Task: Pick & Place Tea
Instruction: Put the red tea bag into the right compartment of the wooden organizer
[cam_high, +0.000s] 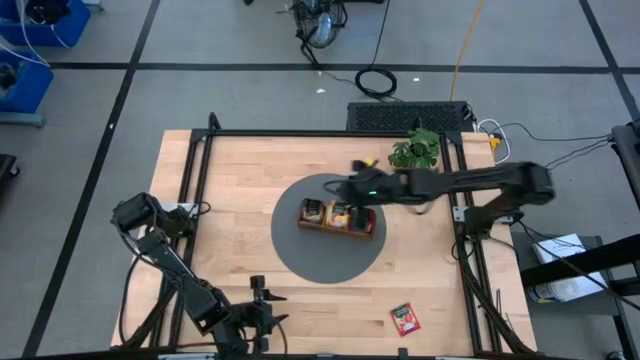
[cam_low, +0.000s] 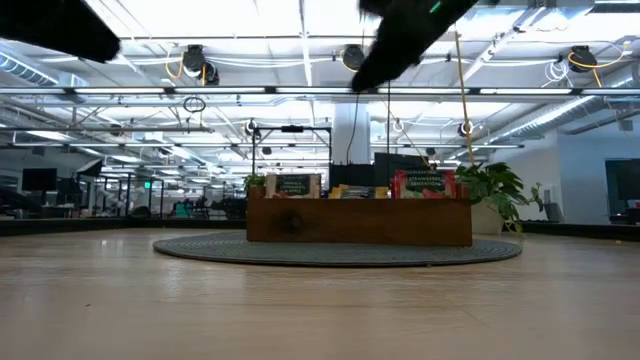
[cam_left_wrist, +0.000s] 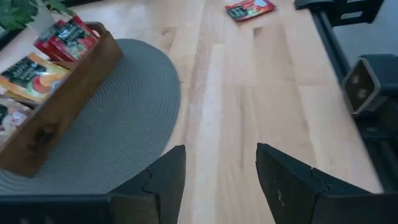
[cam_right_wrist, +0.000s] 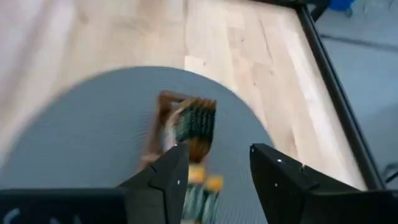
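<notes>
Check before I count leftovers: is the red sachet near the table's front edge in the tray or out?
Out: the red sachet lies flat on bare wood, apart from the tray.

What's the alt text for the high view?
The right claw hangs open above a wooden tray of tea sachets on a round grey mat. One red sachet lies alone on the table; the left claw waits at the near edge.

I see the wooden tray (cam_high: 337, 226) sitting on a round grey mat (cam_high: 300, 255) mid-table, with a small potted plant (cam_high: 416, 150) near the table's (cam_high: 220, 200) far edge.
</notes>
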